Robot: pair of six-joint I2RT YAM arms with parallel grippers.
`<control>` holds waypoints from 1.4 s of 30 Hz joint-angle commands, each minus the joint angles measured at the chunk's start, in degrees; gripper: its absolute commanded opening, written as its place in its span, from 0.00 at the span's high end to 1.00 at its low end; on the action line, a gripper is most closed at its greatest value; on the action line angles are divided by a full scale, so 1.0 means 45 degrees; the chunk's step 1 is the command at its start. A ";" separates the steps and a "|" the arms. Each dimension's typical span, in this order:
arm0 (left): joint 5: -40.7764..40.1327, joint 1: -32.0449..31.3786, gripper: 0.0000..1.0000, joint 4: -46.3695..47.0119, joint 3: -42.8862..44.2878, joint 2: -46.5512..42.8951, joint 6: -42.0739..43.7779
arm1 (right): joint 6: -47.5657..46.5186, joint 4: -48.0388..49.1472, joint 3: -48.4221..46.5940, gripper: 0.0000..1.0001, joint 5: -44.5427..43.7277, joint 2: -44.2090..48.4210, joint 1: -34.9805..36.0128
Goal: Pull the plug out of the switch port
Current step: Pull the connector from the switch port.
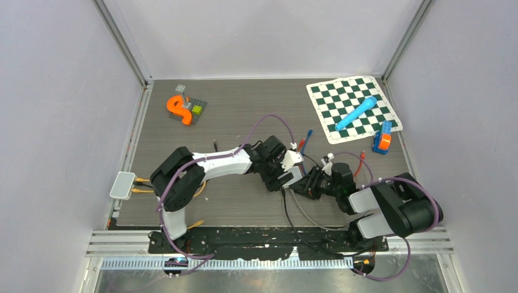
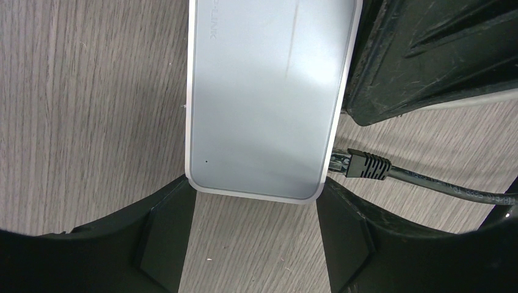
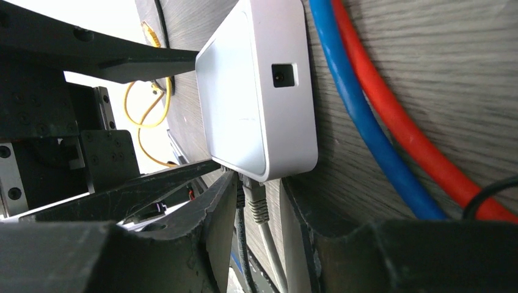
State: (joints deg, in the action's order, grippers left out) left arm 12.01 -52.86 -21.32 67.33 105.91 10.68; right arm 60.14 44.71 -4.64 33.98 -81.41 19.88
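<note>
L gripper (image 2: pixel 253 204) clamped across near end of switch (image 2: pixel 262 91), holding it. Plug (image 3: pixel 256 204) sits in port on the switch's R-facing edge, long axis pointing straight out toward R gripper (image 3: pixel 258 186) — jaws straddle it w/ a gap, not yet pinching. R is nearer.
</note>
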 commanded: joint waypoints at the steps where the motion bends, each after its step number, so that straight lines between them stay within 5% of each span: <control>1: 0.0314 0.0048 0.59 0.0423 -0.0112 -0.0100 -0.0255 | 0.1122 0.2290 0.0319 0.61 -0.0061 -0.0924 0.0077; 13: 0.0217 0.0048 0.59 0.0244 -0.0125 -0.0181 -0.0127 | 0.3195 0.8178 0.1305 0.70 -0.0293 -0.3818 0.0063; 30: 0.0251 0.0048 0.60 0.0315 -0.0070 -0.0236 -0.0190 | 0.1761 0.3383 0.0619 0.67 -0.1010 -0.1054 0.0074; 42: 0.0285 0.0048 0.60 0.0285 0.0172 -0.0143 -0.0244 | 0.1718 0.3263 0.0266 0.65 -0.0887 -0.1183 0.0463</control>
State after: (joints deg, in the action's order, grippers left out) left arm 11.77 -52.47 -20.71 67.18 105.91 10.44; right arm 68.88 58.19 -1.93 30.30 -87.24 20.80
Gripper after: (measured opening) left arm 0.693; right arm 0.331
